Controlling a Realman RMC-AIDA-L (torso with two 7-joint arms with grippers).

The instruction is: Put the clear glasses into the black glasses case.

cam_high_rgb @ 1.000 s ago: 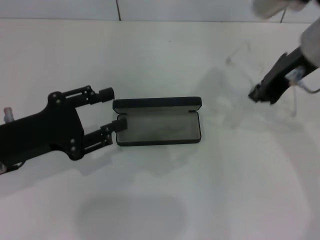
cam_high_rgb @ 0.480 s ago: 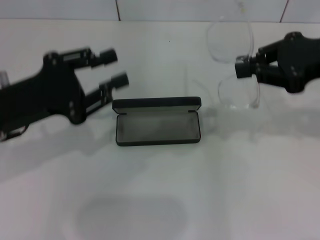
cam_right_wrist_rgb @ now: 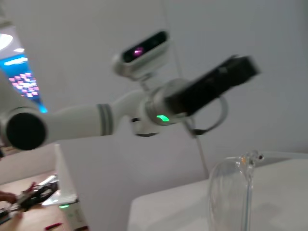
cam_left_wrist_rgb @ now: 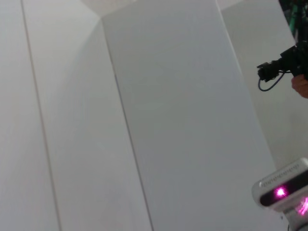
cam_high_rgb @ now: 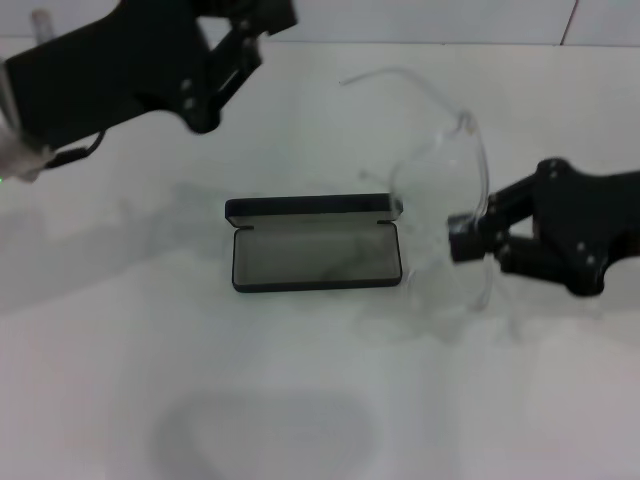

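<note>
the table (cam_high_rgb: 330, 400) is plain white and smooth, and at its far edge a pale wall (cam_high_rgb: 400, 20) with thin dark seams goes up; the left wrist view shows white wall panels (cam_left_wrist_rgb: 168, 120), a black gripper with a cable and part of a person's hand at the right edge, and, in one corner, a small camera unit with a pink light (cam_left_wrist_rgb: 281, 190). on the table there is one black glasses case (cam_high_rgb: 316, 243), lying open near the middle, its lid folded back on the far side and its grey lining facing up, with nothing inside. there is one pair of clear glasses (cam_high_rgb: 445, 200), and it is held in the air just to the right of the case, not touching it, tilted, with one thin arm curving up and to the left over the far part of the table. the right hand (cam_high_rgb: 470, 240) comes in from the right side, raised and near the case's right end, and its fingers are closed on the bridge of the clear glasses (the right wrist view shows the lens edge (cam_right_wrist_rgb: 240, 192) close by, standing upright). the left hand (cam_high_rgb: 250, 25) is raised high at the far left, well apart from the case, and whether its fingers are open or closed i cannot tell. so there are two robot hands, one case and one pair of glasses.
</note>
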